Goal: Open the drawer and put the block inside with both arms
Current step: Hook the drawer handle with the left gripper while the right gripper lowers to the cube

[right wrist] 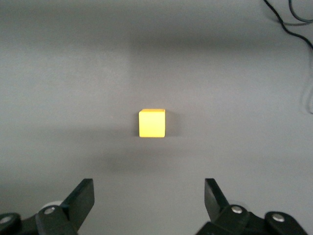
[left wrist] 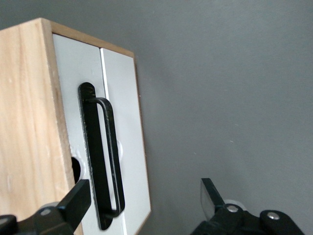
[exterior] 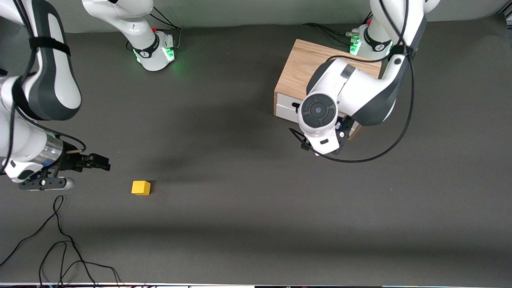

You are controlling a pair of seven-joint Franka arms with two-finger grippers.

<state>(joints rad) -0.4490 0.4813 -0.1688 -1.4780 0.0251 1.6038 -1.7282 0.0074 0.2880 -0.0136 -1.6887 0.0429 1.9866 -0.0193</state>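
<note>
Drawer: shut, in the box at the left arm's end of the counter. Left gripper: fingers wide, still short of its handle.

Block: on the counter, right arm's end. Right gripper: fingers wide, near the block, not touching it.

Risk: an off-centre close may slip off the handle or nudge the block.

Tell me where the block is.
The block sits on the table toward the right arm's end, nearer the front camera than the drawer, beside the open right gripper.
</note>
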